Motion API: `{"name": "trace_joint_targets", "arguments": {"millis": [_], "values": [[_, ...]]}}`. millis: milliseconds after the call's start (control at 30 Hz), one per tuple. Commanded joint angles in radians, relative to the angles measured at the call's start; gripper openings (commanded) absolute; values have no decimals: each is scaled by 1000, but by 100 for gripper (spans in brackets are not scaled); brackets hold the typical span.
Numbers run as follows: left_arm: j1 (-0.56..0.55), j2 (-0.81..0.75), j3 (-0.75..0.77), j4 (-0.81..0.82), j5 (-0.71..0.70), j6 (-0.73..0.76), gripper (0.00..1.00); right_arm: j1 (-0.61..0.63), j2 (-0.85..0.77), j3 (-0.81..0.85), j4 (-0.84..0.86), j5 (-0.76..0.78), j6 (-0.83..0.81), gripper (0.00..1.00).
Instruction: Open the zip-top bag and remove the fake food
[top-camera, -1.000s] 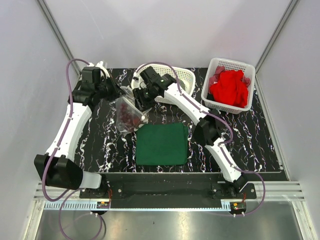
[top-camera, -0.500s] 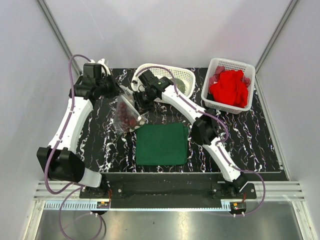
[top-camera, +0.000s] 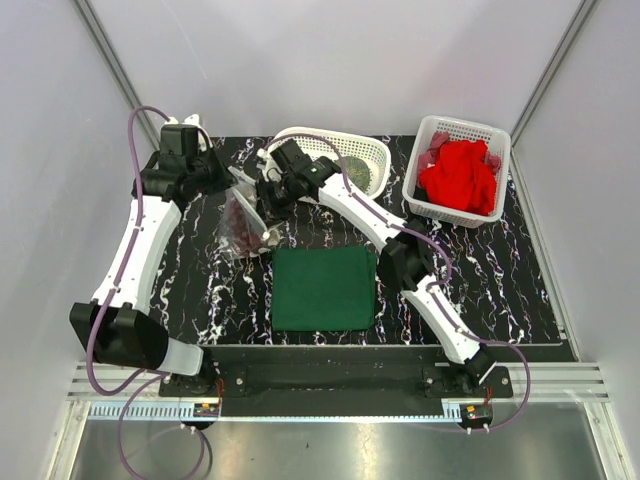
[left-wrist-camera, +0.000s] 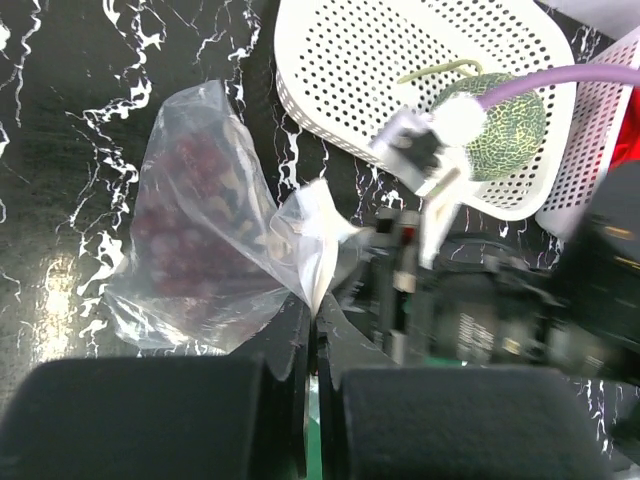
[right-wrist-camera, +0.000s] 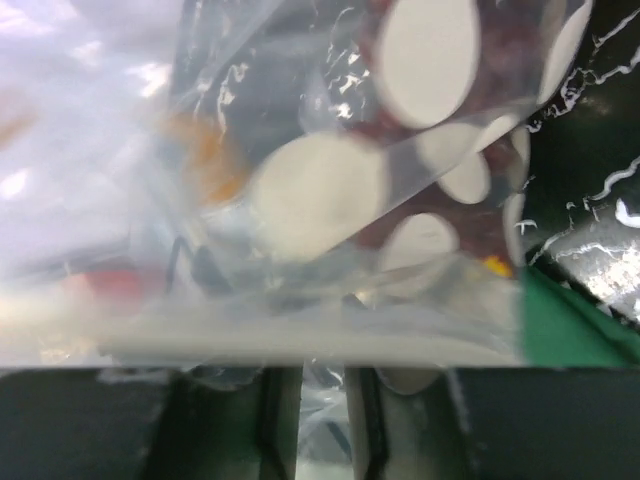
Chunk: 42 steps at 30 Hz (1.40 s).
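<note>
The clear zip-top bag (top-camera: 243, 220) hangs above the black marbled table at back left, held between both grippers. Dark red berry clusters (left-wrist-camera: 185, 215) fill it, and a tiny orange bit (right-wrist-camera: 495, 265) shows near its corner. My left gripper (left-wrist-camera: 313, 310) is shut on one lip of the bag's mouth (left-wrist-camera: 305, 225). My right gripper (top-camera: 266, 195) is slightly open around the opposite lip; in the right wrist view the bag's zip strip (right-wrist-camera: 300, 335) fills the frame just above the jaws. A mottled green ball (left-wrist-camera: 495, 115) lies in the oval white basket (top-camera: 375, 155).
A dark green cloth (top-camera: 324, 288) lies flat in front of the bag. A rectangular white basket (top-camera: 415, 185) at back right holds a bright red cloth (top-camera: 458, 175). The oval basket stands just behind the right gripper.
Both grippers and the bag have shifted left and a little back. The bag now hangs clear of the green cloth's corner.
</note>
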Motion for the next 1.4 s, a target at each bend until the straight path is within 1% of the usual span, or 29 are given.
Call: {"name": "trace_joint_targets", "arguments": {"millis": [0, 100, 167, 200, 300, 400, 433, 533, 667, 733, 767, 833, 1033, 1100, 1200, 1267, 1300, 1367], "values": [[6, -44, 4, 42, -16, 0, 0, 13, 60, 25, 53, -50, 36, 32], [6, -29, -16, 47, 1, -8, 0, 13, 85, 19, 48, -30, 27, 38], [6, -29, -27, 56, 9, -10, 0, 13, 76, -15, 48, 10, 7, 44], [6, -24, -34, 56, 10, -8, 0, 13, 71, -22, 51, 13, -5, 49], [6, -20, -56, 73, 36, -22, 0, 14, 80, -24, 54, 16, -13, 54], [4, -23, -105, 108, 87, -62, 0, 14, 93, -19, 65, -1, 7, 54], [4, -24, -140, 117, 92, -68, 0, 14, 93, -28, 70, -8, 11, 54], [1, -33, -183, 142, 101, -76, 0, 19, 81, -68, 113, -40, 27, 54], [-10, -43, -212, 142, 104, -69, 0, 40, 39, -116, 140, -7, -5, 53], [-14, -52, -223, 142, 104, -68, 0, 43, -2, -195, 214, -10, -8, 53], [-14, -53, -232, 143, 102, -69, 0, 43, -5, -211, 244, -13, -1, 53], [-19, -53, -237, 145, 107, -72, 0, 46, 5, -214, 245, 2, 2, 53], [-34, -53, -257, 148, 116, -80, 0, 53, 61, -187, 255, 4, 44, 64], [-36, -56, -265, 149, 118, -86, 0, 54, 65, -188, 278, -13, 67, 68], [-40, -58, -268, 154, 118, -89, 0, 59, 64, -187, 312, -33, 93, 70], [-42, -59, -265, 154, 121, -91, 0, 60, 48, -202, 353, -33, 114, 74], [-43, -59, -268, 154, 118, -92, 0, 60, 35, -225, 372, -40, 128, 79], [-46, -66, -269, 154, 119, -95, 0, 60, 36, -226, 400, -56, 174, 80]]}}
